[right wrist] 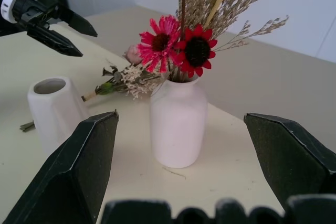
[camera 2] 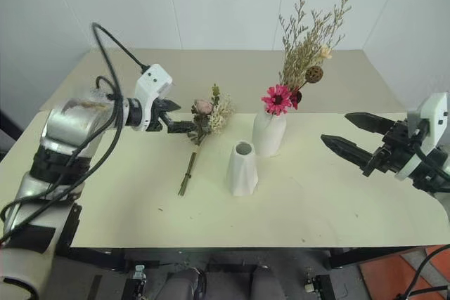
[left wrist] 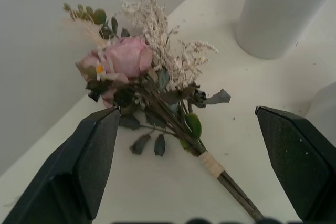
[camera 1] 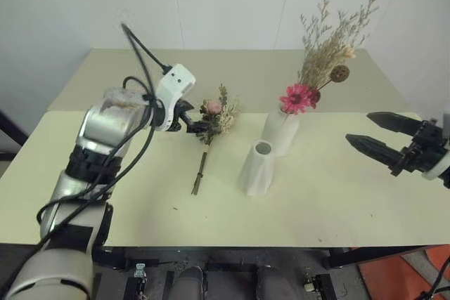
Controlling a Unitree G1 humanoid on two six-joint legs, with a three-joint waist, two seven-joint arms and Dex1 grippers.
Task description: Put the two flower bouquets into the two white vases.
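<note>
Pale counter w/ two white vases near its middle. Task abt half done: the magenta daisy bouquet already stands upright in the rounded bottle vase, sprigs and a brown seed pod rising above it. The cone vase, just beside and nearer the robot, is empty, mouth showing. The pink rose bouquet lies flat on the counter, not yet picked up, stems trailing toward the robot. Left gripper is released, jaws spread wide, hovering over that bouquet w/ the rose head just ahead of its fingertips and the tied stem passing between the two fingers; no contact visible. Right gripper is also released and empty, jaws apart, pointing roughly level toward the vases, well apart from them; the bottle vase sits straight ahead of it, cone vase ahead and off to one side. Left to do, prob.: close on the rose bunch, lift, stand its stems in the cone vase.
</note>
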